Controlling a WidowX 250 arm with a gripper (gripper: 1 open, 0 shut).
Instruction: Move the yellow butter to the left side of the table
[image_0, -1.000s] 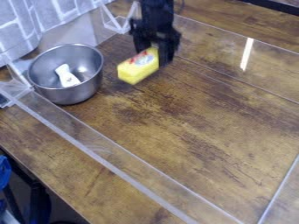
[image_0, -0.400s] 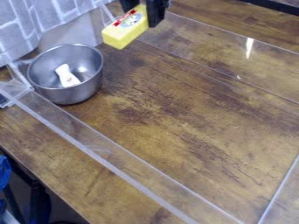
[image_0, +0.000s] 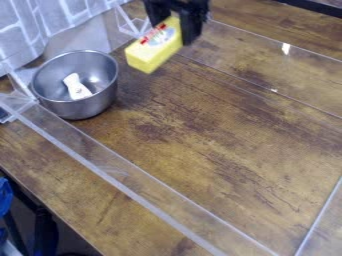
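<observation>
The yellow butter (image_0: 152, 52), a yellow block with a red and white label, hangs tilted in the air above the back of the wooden table (image_0: 214, 130). My black gripper (image_0: 173, 33) comes down from the top edge and is shut on the butter's upper right end. The butter's lower left end points toward the bowl. The upper part of the arm is cut off by the frame's top.
A metal bowl (image_0: 74, 84) with a white object inside stands at the left, close below and left of the butter. A brick-print cloth hangs behind it. Clear plastic rails (image_0: 120, 180) run along the table's edges.
The butter lay on the table with the gripper on it; it has been lifted off the wood. Over the last half second it has shifted a little to the right in the picture.
</observation>
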